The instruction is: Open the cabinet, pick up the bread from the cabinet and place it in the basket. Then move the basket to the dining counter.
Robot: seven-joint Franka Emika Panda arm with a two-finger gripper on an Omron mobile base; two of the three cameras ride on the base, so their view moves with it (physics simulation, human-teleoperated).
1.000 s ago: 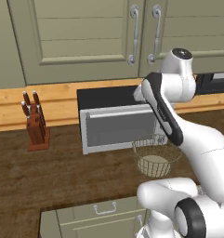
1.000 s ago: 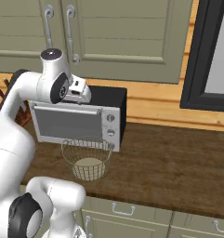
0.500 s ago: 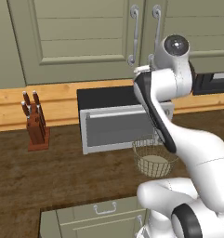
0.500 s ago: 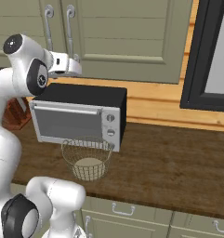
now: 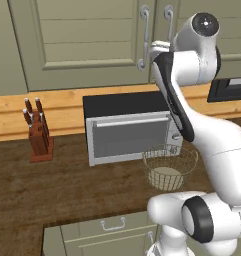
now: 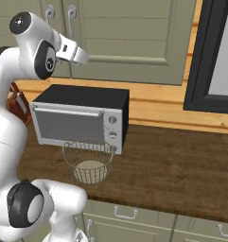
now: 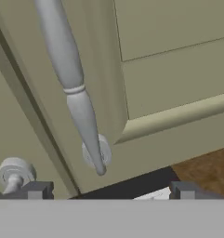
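- Hand view: the gripper is standing wide open with nothing in it, and it is pointing at the cabinet door. The silver handle is sitting just above and between the two fingertips, but they are not touching it.
- In the left base view, the gripper is hanging up high, right beside the handle of the cabinet.
- The door is shut, so I think the task is only starting. The first step, opening the door, is not done yet.
- The bread is hiding behind the shut door, so I cannot tell where it is sitting.
- Left to do: pulling the door open, taking the bread out, dropping it in the basket, and carrying the basket to the dining counter.
- The basket is waiting far below the gripper, in front of the toaster oven. It is holding no bread; just its pale bottom is showing through the wire.
- The toaster oven door is shut too.
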